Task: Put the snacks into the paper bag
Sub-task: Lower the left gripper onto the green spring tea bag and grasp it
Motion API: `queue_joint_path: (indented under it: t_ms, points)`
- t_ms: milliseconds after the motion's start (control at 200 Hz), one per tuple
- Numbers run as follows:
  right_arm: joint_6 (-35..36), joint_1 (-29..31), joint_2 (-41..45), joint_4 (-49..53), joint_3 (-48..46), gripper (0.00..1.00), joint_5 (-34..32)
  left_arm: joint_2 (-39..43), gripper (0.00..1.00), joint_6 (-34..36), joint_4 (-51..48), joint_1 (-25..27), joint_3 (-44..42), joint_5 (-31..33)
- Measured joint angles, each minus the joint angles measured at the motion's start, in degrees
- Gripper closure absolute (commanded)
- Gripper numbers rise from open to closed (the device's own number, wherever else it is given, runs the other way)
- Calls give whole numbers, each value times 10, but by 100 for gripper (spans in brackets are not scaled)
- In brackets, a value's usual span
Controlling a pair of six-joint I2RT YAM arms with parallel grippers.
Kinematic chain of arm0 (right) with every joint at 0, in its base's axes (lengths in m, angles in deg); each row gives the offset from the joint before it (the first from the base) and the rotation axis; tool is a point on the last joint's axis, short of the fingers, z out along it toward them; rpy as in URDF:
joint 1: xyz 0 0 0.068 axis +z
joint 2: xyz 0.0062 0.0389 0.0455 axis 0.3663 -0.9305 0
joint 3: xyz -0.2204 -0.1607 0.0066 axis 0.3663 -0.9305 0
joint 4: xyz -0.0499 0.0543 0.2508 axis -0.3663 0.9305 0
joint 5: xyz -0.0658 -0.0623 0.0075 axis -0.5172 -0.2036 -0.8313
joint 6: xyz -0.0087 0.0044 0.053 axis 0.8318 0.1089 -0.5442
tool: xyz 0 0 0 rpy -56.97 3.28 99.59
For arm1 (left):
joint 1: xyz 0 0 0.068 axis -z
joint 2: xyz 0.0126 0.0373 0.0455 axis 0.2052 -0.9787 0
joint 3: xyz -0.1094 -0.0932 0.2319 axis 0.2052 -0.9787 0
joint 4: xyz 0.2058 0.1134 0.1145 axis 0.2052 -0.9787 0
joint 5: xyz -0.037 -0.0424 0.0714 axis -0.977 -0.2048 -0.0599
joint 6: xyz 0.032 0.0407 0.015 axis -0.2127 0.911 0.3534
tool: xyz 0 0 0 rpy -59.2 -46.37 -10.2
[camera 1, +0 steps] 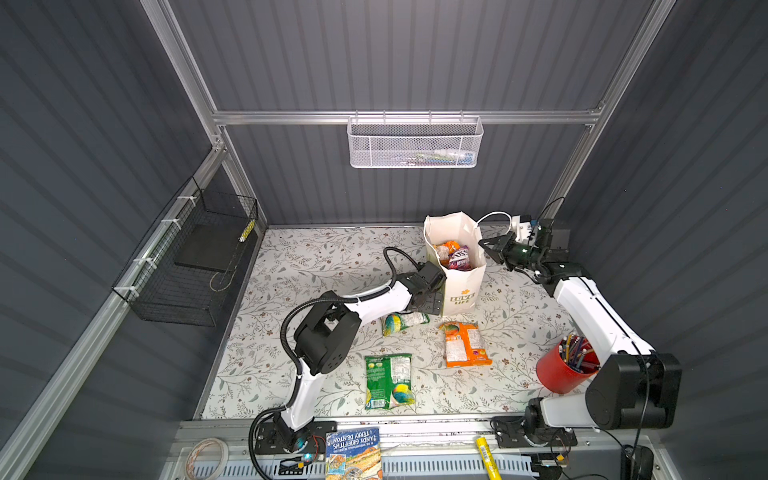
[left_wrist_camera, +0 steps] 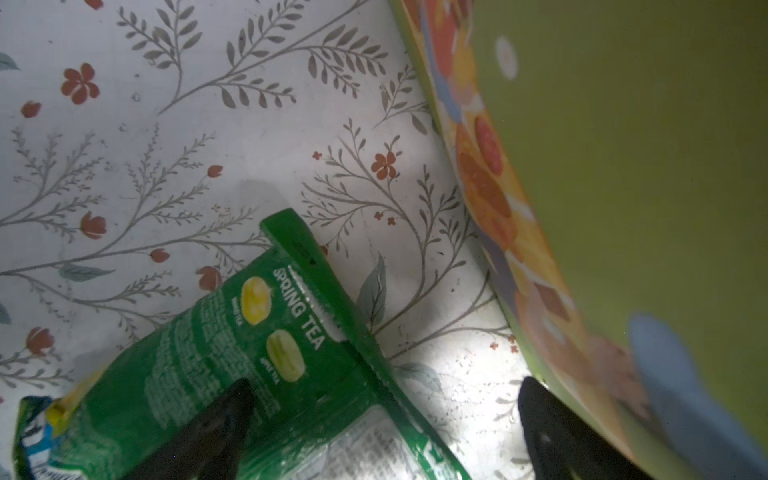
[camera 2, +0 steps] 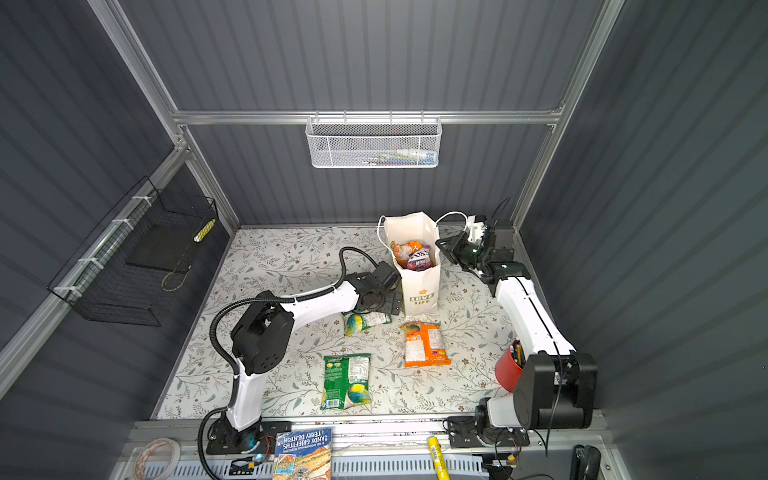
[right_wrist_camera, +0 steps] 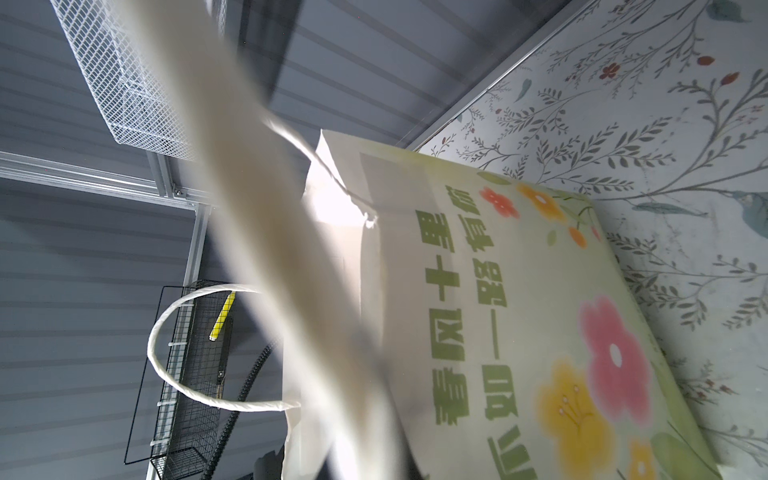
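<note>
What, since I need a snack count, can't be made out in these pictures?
Paper bag contents: both top views show only the top packets; its walls hide any below.
Green packet: the left wrist view's edge cuts it off; the left arm overlaps it in both top views.
Right end effector: in the right wrist view a blurred white strip hides its jaws.
White basket contents: too small behind mesh.

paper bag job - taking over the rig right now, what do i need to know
Left pincer: open, low beside the bag, over the edge of a green packet; nothing gripped.
Right pincer: shut, apparently on the bag's rim.
Done: some snacks are in the bag, a magenta packet on top.
Left: three on the table: the green packet, an orange packet and a second green packet nearer the front.
</note>
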Motion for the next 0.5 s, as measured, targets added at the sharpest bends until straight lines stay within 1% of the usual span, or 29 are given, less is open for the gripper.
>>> queue_joint_path:
  t_ms: [135, 500]
  points:
    - [0, 0, 0, 0, -1, 100, 0, -19, 0, -1, -34, 0, 31, 24]
    - [-6, 0, 0, -5, -2, 100, 0, -23, 0, -14, -100, 0, 33, 73]
